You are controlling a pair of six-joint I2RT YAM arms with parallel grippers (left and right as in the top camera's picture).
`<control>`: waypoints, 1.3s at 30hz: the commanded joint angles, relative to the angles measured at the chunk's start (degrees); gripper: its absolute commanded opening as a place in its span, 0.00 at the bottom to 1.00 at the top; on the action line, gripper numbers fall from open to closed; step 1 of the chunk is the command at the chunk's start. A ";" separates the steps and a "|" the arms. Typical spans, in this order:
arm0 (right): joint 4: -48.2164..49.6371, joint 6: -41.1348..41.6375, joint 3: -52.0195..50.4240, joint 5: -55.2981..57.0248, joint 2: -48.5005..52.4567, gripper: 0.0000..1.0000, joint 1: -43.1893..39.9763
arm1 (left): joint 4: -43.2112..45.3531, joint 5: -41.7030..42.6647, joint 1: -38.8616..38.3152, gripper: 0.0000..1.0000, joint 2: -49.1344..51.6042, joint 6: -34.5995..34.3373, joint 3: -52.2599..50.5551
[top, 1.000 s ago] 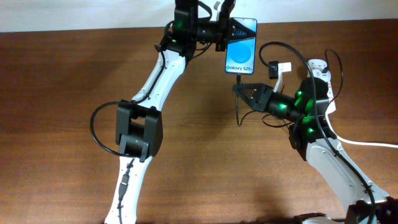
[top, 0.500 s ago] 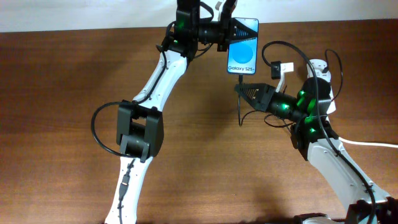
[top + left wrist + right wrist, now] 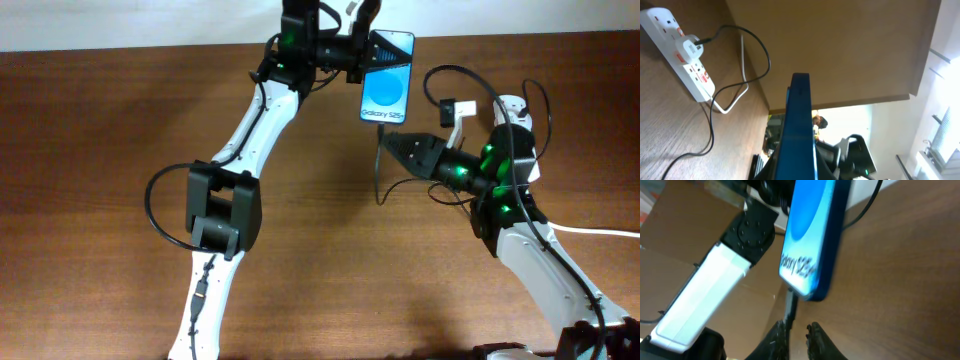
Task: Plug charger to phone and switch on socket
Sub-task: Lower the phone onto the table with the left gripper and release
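right gripper (image 3: 382, 143): fingers opening off the charger (image 3: 789, 306) just behind its plug tip, high over the table (image 3: 100, 120)
charger: tip meets the phone's bottom edge; whether it is seated, cannot tell; cable hangs in a loop under the gripper
socket (image 3: 661, 26): flat on table, right side, behind right arm, plug in it
phone (image 3: 387, 88): held off the table, screen lit
left gripper (image 3: 361, 50): fingers clamped on the phone's top end

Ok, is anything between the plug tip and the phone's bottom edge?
Nothing visible. The tip of the charger, just released by the right gripper, points straight at the bottom edge of the phone and meets it; the left gripper holds the phone up. Whether it is seated, I cannot tell.
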 commanded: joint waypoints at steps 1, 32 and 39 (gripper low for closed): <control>0.37 -0.59 0.72 0.85 0.02 0.29 -0.68 | 0.17 3.10 0.66 0.00 -0.87 1.44 0.90; -13.27 -11.37 0.68 9.94 0.28 0.71 -1.99 | -68.48 -49.79 4.98 0.00 5.22 58.01 0.90; -13.27 -11.39 0.68 10.40 0.28 0.71 -1.62 | -73.35 -56.13 4.98 0.18 5.25 58.03 0.90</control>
